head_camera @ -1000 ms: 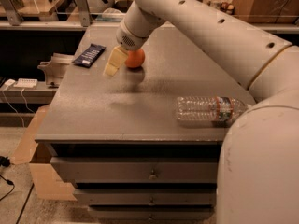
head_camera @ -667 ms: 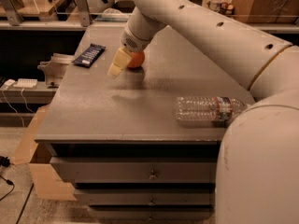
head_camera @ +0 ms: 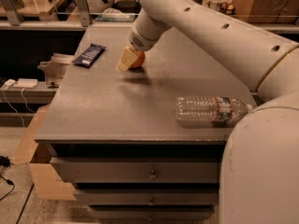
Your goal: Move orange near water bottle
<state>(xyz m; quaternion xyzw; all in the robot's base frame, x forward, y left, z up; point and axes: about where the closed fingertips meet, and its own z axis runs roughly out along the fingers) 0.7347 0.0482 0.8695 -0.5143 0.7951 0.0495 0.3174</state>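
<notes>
The orange is at the back middle of the grey table, resting on the top. My gripper is closing around the orange; one cream finger covers its left side. The water bottle lies on its side near the table's front right edge, cap pointing right. It is clear and ribbed with a red-and-green label near the neck. The orange is well to the back left of the bottle.
A dark blue snack packet lies at the table's back left. My white arm spans the right side above the table. Drawers are under the top. A shelf with clutter stands behind, and a cardboard box is on the floor at left.
My gripper has shifted slightly to the right, onto the orange. The bottle and the packet have not moved.
</notes>
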